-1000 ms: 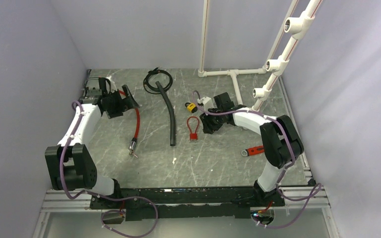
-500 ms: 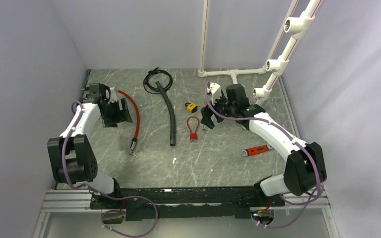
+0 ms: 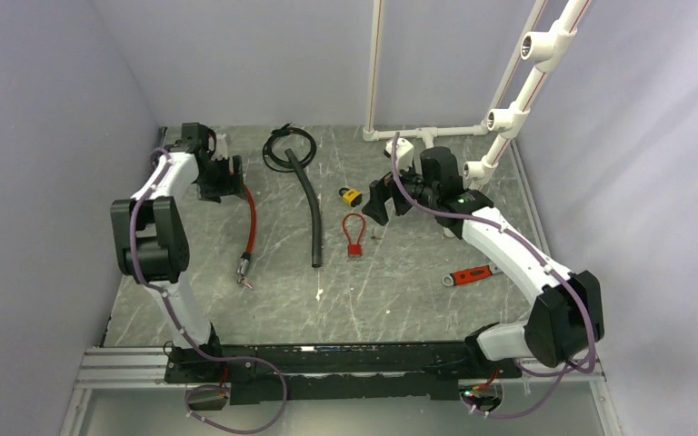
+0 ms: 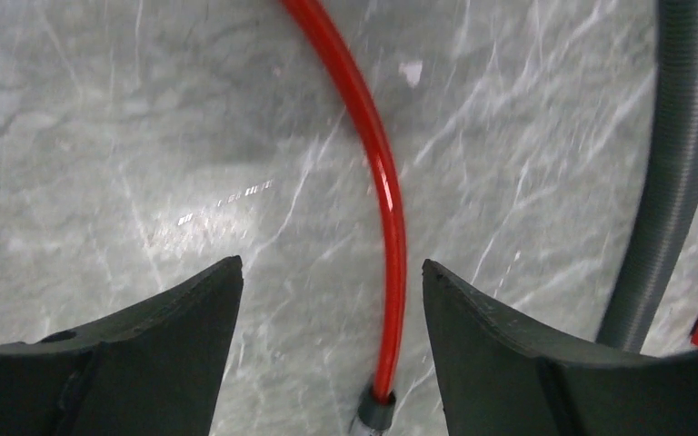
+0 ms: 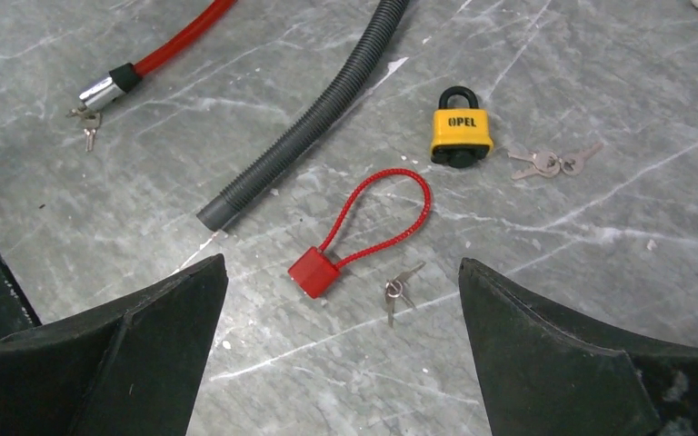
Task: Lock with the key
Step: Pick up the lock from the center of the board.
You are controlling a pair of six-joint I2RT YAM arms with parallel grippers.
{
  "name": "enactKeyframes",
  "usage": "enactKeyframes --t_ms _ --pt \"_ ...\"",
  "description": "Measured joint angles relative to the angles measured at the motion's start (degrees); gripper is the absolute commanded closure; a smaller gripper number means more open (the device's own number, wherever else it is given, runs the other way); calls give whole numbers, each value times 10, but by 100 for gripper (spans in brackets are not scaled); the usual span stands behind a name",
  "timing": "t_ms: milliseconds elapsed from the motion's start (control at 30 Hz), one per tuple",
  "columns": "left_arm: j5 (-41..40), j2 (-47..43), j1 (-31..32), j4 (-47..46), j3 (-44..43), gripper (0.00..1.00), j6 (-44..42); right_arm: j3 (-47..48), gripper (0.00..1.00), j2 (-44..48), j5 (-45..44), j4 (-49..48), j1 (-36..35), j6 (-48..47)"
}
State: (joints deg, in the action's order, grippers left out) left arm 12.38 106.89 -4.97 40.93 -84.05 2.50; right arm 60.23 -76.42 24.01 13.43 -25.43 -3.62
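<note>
A small red cable padlock [image 5: 314,271] lies on the table with a ring of keys [image 5: 398,286] just to its right. A yellow padlock [image 5: 462,127] lies farther off, its own keys [image 5: 554,162] beside it. My right gripper [image 5: 342,265] hovers above the red padlock, open wide, holding nothing; from the top it [image 3: 377,207] sits right of the yellow padlock [image 3: 352,195]. My left gripper [image 4: 331,265] is open at the back left, over a long red cable lock [image 4: 383,182] that lies on the table between the fingers, nearer the right one, untouched.
A grey ribbed hose [image 3: 309,209] lies between the two arms, with a black coiled cable [image 3: 288,145] behind it. The long cable's metal end [image 5: 104,91] has keys [image 5: 86,123] beside it. A red-handled tool [image 3: 468,274] lies front right. White pipes [image 3: 427,136] stand at the back right.
My right gripper has opened wide and pulled up and back from the red padlock. The left arm has come down lower at the back left, its jaws narrowing a little.
</note>
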Motion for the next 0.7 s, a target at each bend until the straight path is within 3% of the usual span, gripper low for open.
enactKeyframes --t_ms 333,600,700 --pt "-113 157 60 -11 -151 44 75 42 0 -52 20 18 0 29" --pt "-182 209 79 -8 -177 62 118 49 0 -66 20 19 -1 63" --pt "-189 219 80 0 -193 75 143 51 0 -73 21 13 -6 80"
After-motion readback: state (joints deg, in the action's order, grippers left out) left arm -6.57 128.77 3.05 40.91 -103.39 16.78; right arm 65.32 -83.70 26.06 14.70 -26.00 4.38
